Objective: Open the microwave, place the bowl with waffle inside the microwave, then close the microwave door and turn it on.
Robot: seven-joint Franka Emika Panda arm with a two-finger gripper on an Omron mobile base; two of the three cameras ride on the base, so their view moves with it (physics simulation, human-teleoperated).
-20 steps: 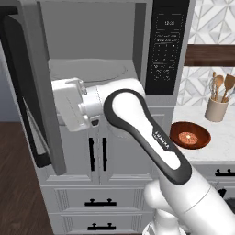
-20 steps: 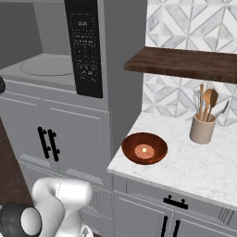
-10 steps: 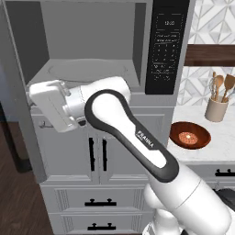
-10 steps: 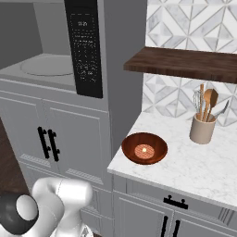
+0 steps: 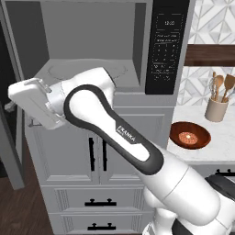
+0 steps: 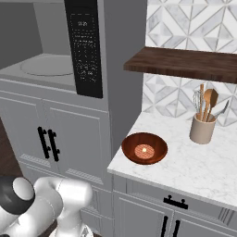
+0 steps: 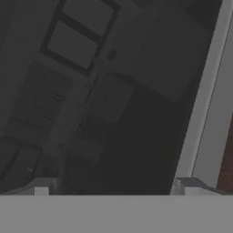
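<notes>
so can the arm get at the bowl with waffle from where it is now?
Probably yes. The bowl with waffle sits alone near the counter's front edge, apart from the utensil cup. The open pincer is far off by the microwave door, so a wide swing is needed.

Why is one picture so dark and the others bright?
Hand view: dim, since it looks close at the dark glass of the microwave door, which mirrors faint cabinets. Both base views: evenly lit, sharp, and the bowl with waffle shines glossy on the counter.

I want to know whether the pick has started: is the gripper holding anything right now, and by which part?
Nothing is held. The gripper is open with nothing between its tips, facing the microwave door; the bowl with waffle sits untouched on the counter.
</notes>
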